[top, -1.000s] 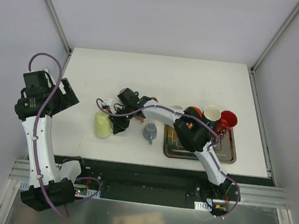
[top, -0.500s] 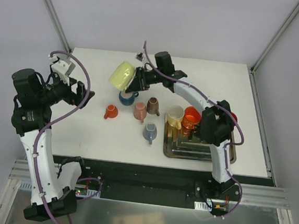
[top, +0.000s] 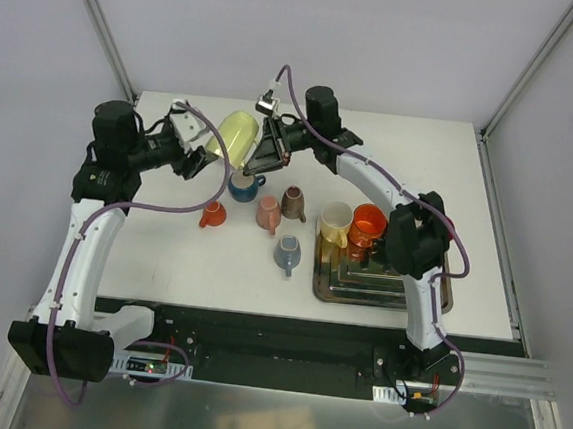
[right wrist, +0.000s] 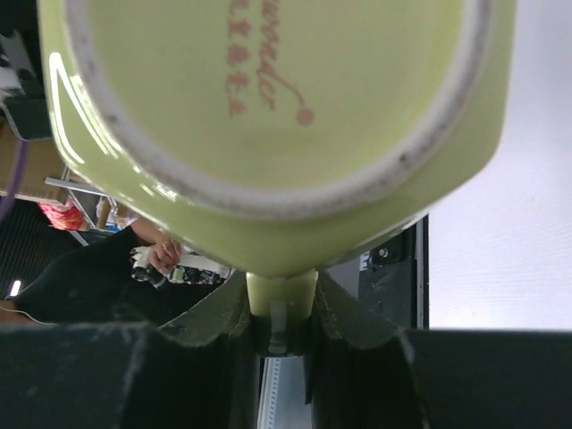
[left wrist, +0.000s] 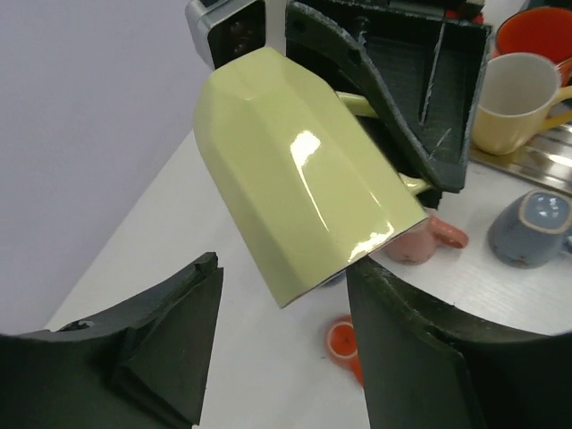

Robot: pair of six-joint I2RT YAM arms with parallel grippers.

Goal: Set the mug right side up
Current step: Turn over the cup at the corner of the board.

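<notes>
The yellow-green mug (top: 235, 135) hangs in the air over the table's far left-middle, tilted on its side. My right gripper (top: 264, 150) is shut on its handle. In the right wrist view the mug's base (right wrist: 268, 116) with red lettering faces the camera, and the handle sits between the gripper's fingers (right wrist: 281, 304). My left gripper (top: 200, 152) is open just left of the mug. In the left wrist view the mug (left wrist: 295, 188) points its mouth end down between the spread fingers of that gripper (left wrist: 284, 268), close to the right finger.
Below the mug stand a blue mug (top: 244, 185), a small orange cup (top: 212, 214), a pink mug (top: 268, 213), a brown mug (top: 293, 203) and a grey-blue mug (top: 286, 255). A metal tray (top: 380, 293) at the right holds a cream mug (top: 335, 222) and an orange mug (top: 368, 224).
My right gripper lifted the yellow-green mug off the table to the far middle. My left arm swung in from the left edge, and its open gripper now reaches the mug.
</notes>
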